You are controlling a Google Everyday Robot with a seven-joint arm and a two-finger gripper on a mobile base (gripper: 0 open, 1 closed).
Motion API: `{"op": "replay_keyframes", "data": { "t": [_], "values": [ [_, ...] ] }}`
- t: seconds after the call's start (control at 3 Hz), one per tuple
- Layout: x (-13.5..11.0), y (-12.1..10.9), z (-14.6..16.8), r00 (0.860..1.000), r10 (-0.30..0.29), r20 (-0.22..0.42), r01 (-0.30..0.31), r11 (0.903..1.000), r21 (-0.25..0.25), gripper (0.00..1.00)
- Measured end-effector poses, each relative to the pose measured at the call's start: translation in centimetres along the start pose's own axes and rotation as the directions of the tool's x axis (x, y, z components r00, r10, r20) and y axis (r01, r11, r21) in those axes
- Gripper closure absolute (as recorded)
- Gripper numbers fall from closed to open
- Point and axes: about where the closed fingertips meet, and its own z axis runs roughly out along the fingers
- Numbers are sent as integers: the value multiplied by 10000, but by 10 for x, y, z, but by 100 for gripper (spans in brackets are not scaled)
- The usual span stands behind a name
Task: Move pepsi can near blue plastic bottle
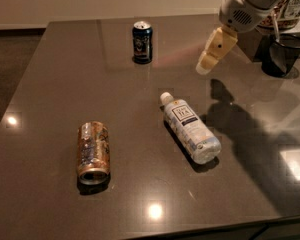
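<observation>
The pepsi can point(142, 41) stands upright near the far edge of the dark table point(50, 84), navy with a silver top. The blue plastic bottle point(191, 128) lies on its side in the middle right, white cap pointing to the far left, label up. My gripper point(211, 57) hangs above the table at the upper right, to the right of the can and beyond the bottle, touching neither. It holds nothing.
A brownish-gold can point(93, 152) lies on its side at the front left. A black mesh cup point(281, 54) and jars point(290, 6) stand at the far right. The table's front edge runs along the bottom.
</observation>
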Motion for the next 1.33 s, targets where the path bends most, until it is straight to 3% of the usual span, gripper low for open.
{"op": "replay_keyframes", "data": {
  "t": [0.67,1.0,1.33],
  "values": [
    [-50,-39,60,9889,981,1116,-1027,9941,361,0],
    [-82,-54,101,9625,1950,1887,-2003,9797,92,0],
    [-101,-60,123,9393,2514,2335,-2554,9668,-137,0]
  ]
}}
